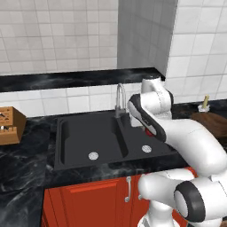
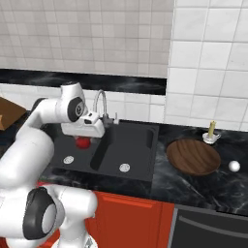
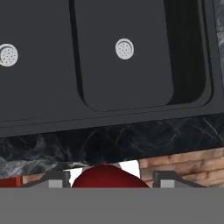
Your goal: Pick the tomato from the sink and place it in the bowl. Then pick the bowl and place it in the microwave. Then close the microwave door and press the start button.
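Note:
The small red tomato (image 2: 83, 142) sits between the fingertips of my gripper (image 2: 85, 137), which is shut on it above the black double sink (image 2: 136, 141). In the hand view the tomato (image 3: 109, 178) bulges between the two dark tips of the gripper (image 3: 109, 183), with both basins of the sink (image 3: 127, 83) beyond. From the left base, a sliver of the tomato (image 1: 148, 131) peeks out beside my forearm, over the sink (image 1: 88, 133). The wide brown bowl (image 2: 193, 156) rests on the counter right of the sink, also seen as the bowl (image 1: 213, 122). The microwave is out of view.
A curved silver faucet (image 2: 100, 104) rises behind the sink's divider, close to my hand. A wooden knife block (image 1: 9, 125) stands on the counter at the left. A yellow candle (image 2: 211, 131) and a white ball (image 2: 234, 166) flank the bowl. Red cabinet doors (image 1: 88, 199) run below.

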### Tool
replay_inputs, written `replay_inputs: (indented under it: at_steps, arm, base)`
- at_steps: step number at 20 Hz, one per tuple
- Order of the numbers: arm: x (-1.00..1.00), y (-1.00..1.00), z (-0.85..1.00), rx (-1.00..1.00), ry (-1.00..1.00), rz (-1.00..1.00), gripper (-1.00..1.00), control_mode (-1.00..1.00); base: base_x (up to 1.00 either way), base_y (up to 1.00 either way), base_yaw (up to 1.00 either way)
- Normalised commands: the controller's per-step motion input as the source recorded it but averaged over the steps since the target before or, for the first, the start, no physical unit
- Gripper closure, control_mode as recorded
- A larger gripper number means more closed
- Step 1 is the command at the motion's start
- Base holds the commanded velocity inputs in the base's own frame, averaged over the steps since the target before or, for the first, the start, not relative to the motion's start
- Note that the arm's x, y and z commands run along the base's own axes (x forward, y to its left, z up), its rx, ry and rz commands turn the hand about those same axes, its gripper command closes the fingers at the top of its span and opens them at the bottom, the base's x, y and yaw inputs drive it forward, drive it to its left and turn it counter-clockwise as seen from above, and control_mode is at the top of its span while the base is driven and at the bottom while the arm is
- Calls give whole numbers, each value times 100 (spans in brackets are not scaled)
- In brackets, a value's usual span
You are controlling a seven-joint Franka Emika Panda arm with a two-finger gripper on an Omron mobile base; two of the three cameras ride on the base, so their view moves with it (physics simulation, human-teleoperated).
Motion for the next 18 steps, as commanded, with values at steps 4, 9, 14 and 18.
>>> replay_inputs:
  at_steps: [4,9,14,18]
  arm:
    - [14,-100,18,4,0,-17,100,-100]
    - [43,-100,11,0,0,-16,100,-100]
    - [48,-100,0,-5,0,-17,100,-100]
    - [39,-100,0,-7,-3,-14,100,-100]
  base:
    - [0,0,0]
    - [0,0,0]
    - [0,0,0]
    - [0,0,0]
